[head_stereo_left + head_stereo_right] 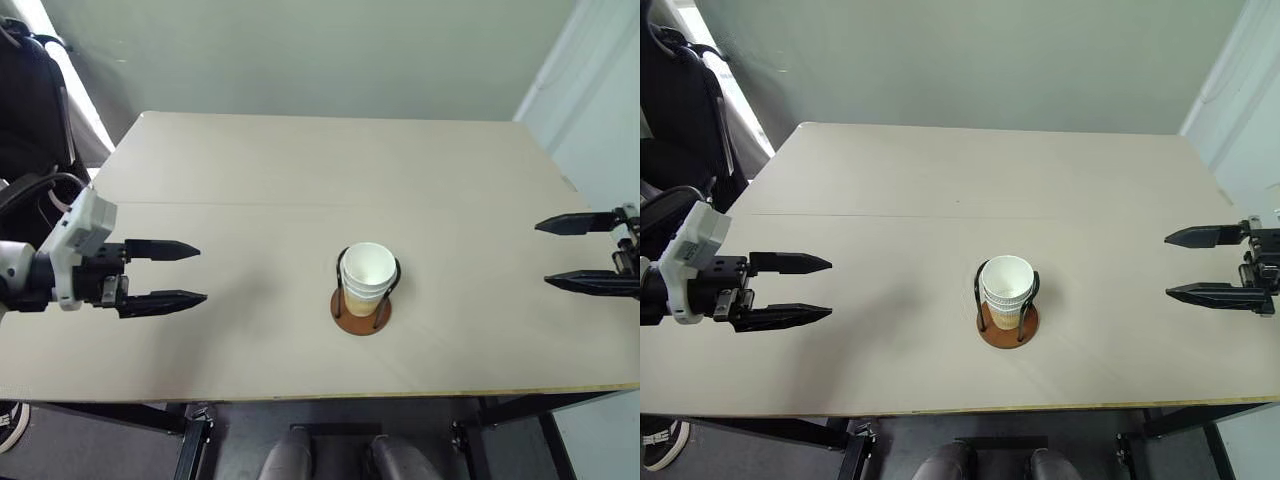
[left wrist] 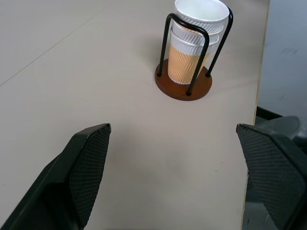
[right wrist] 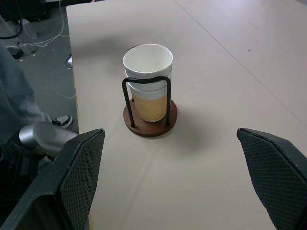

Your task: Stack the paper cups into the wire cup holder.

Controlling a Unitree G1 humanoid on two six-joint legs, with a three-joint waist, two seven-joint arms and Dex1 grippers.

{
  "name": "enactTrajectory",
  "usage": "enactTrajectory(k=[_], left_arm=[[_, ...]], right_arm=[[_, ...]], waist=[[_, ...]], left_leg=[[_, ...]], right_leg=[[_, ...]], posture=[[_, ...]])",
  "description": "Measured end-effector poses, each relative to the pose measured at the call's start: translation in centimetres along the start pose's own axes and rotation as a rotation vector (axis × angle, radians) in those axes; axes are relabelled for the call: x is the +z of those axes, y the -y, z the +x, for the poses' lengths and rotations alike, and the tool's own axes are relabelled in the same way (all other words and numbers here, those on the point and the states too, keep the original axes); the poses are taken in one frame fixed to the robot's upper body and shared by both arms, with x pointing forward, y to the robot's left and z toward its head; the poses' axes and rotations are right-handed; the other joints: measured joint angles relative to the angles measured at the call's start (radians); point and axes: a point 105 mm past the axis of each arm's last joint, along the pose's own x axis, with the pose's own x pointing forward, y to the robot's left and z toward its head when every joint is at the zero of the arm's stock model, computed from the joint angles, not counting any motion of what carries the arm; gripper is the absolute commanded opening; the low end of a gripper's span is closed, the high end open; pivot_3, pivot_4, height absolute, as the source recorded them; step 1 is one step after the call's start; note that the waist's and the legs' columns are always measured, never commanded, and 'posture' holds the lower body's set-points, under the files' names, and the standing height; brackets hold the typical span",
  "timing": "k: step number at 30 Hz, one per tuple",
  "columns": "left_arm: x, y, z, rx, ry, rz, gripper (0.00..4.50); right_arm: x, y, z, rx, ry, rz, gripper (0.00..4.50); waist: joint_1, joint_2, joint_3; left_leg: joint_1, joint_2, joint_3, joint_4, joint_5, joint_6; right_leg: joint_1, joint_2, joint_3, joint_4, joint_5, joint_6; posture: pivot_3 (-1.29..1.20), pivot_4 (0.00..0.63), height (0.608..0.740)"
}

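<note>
Both jaws wide open, empty; paper cups (image 1: 367, 277) stacked.

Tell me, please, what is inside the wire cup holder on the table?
The wire cup holder holds nested paper cups; three rims show, stacked upright. The top cup looks empty; the lower cups' insides are covered.

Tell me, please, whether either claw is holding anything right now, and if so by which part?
Nothing is held. The left claw and right claw are open, apart from the paper cups in the wire cup holder.
</note>
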Motion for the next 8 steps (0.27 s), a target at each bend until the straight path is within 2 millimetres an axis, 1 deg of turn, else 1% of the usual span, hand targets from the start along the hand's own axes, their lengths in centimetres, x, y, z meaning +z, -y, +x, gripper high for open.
enactTrajectory(k=[8], left_arm=[[0.0,-0.2,0.04,0.022,-0.001,0.0,4.49]], right_arm=[[0.06,0.2,0.09,-0.005,-0.004,-0.004,4.5]], waist=[[0.0,0.0,0.0]], left_leg=[[0.0,0.0,0.0,-0.001,0.0,0.0]], right_leg=[[0.0,0.0,0.0,0.0,0.0,0.0]], posture=[[0.0,0.15,0.74]])
